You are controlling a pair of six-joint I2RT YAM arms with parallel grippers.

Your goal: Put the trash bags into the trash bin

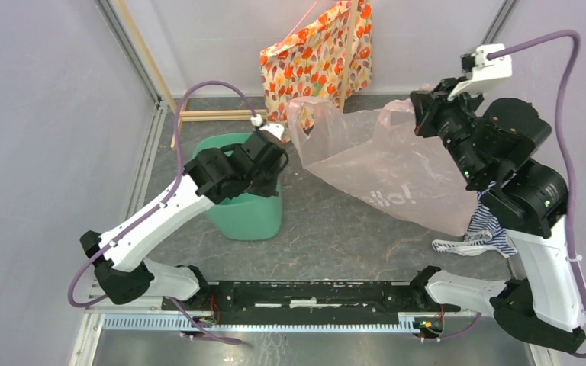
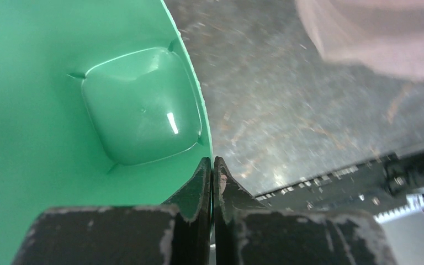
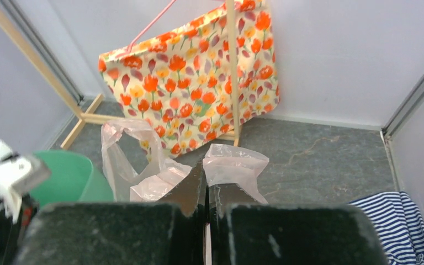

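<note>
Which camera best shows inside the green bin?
Left wrist: the bin fills half the frame, bare base visible. From the top, the left arm covers part of it; the right wrist catches only a corner.

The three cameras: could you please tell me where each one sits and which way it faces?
Top external: above and behind the bases, looking down on the table; left arm and right arm show.
Left wrist: on the left arm, looking into the bin; left fingers pinch its rim.
Right wrist: on the right arm, facing the floral bag; right fingers pinch the pink bag.
Shared: all three show bin and pink bag.
</note>
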